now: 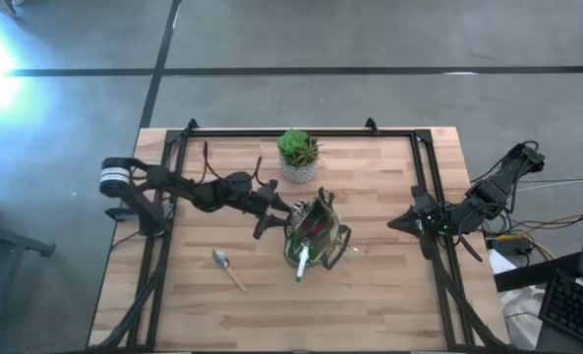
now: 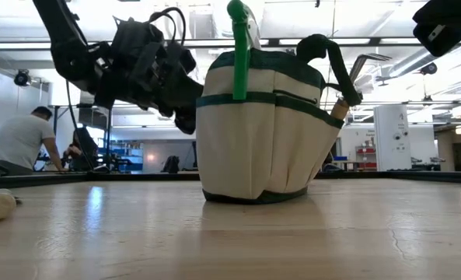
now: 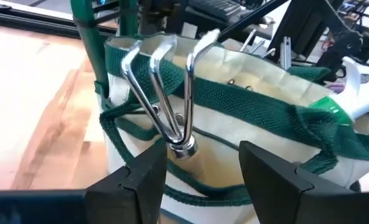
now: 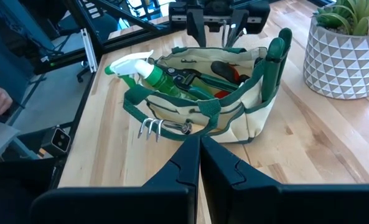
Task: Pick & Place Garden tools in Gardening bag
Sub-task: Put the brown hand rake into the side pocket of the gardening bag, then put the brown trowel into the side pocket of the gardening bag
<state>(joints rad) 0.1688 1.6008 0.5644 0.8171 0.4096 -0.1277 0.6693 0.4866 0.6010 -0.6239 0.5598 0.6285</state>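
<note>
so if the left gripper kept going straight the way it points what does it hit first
Most likely the rake fork, whose metal neck sits just ahead of the open left gripper, between its fingers. Right behind it is the gardening bag. How far apart they are is hard to judge.

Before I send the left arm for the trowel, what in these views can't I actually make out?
- Rake fork: left wrist view shows only the prongs; the gardening bag hides its handle.
- Trowel: low view shows just a blurred handle end at the picture's edge.
- Bag contents: low view blocked by the bag wall; right wrist view shows them overlapping, so a count is uncertain.
- Left gripper: open at the bag; fingertips cut off.
</note>
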